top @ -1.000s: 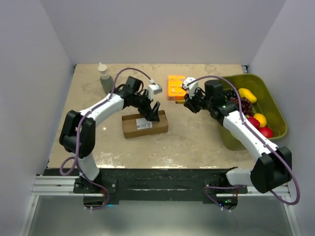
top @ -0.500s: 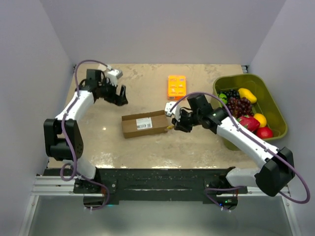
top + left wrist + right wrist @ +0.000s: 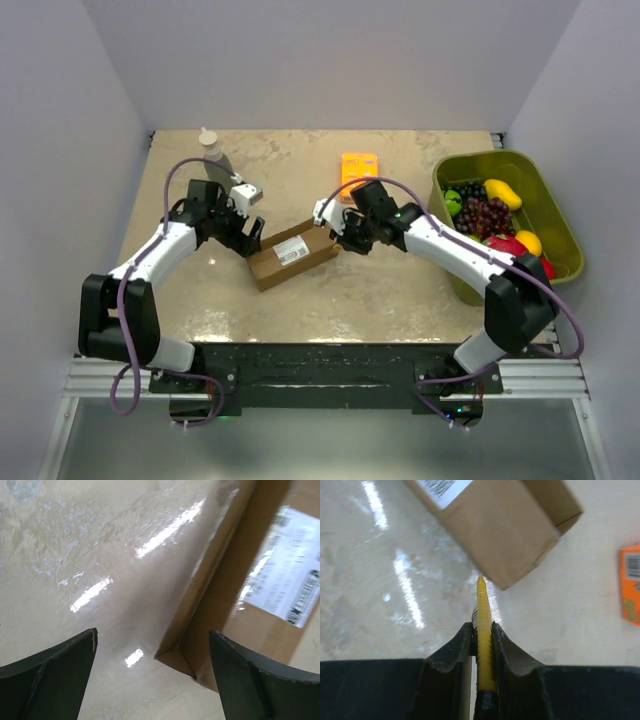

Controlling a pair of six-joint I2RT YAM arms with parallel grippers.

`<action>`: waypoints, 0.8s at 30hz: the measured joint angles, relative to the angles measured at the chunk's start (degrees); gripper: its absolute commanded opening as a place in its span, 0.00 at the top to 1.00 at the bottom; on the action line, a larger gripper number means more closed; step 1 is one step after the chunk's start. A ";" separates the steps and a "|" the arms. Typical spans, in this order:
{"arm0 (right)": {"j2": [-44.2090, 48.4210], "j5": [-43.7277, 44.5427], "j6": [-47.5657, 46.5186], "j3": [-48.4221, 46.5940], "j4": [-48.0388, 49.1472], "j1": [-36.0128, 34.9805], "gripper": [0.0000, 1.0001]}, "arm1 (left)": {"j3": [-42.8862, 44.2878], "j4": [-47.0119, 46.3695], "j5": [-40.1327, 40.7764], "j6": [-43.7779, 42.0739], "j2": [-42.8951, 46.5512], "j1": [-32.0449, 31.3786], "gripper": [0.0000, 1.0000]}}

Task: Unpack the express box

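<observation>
The express box (image 3: 292, 254), a long brown cardboard carton with a white printed label, lies slantwise on the glossy, mottled beige desk (image 3: 380, 295) between the two arms. The left jaws stand wide at its left end, one box corner showing between the dark fingers (image 3: 55, 665). The right jaws, almost closed, pinch a thin yellow stick (image 3: 482, 610) whose tip reaches the box's right end. A flat orange box (image 3: 359, 170) lies farther back.
</observation>
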State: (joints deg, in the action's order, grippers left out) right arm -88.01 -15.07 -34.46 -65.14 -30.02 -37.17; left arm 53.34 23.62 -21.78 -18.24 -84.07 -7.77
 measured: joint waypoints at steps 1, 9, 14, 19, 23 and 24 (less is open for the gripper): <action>-1.09 1.14 -0.11 -1.25 0.72 0.00 1.00 | 0.00 0.35 -0.96 -0.02 0.94 -0.20 0.04; -16.37 5.01 0.00 -20.68 5.53 0.09 1.00 | -0.79 4.81 -12.98 -0.85 8.72 -3.06 0.04; -27.82 5.09 2.12 -34.36 8.55 -0.02 1.00 | -1.70 6.73 -16.74 -1.38 12.41 -3.52 0.02; -29.57 8.61 6.93 -35.74 10.54 0.15 1.00 | -1.70 6.34 -16.59 -4.85 18.08 -3.52 0.00; -21.59 11.21 12.02 -29.44 11.41 0.90 1.00 | -1.55 3.10 -15.23 -6.51 17.62 -3.50 0.00; -18.43 11.28 13.03 -27.10 11.50 1.11 1.00 | -1.33 1.99 -14.88 -6.43 16.22 -3.32 0.00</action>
State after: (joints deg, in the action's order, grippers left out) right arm -106.43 -3.79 -21.43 -92.25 -18.52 -36.05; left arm 52.01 25.61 -36.67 -24.67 -67.85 -11.09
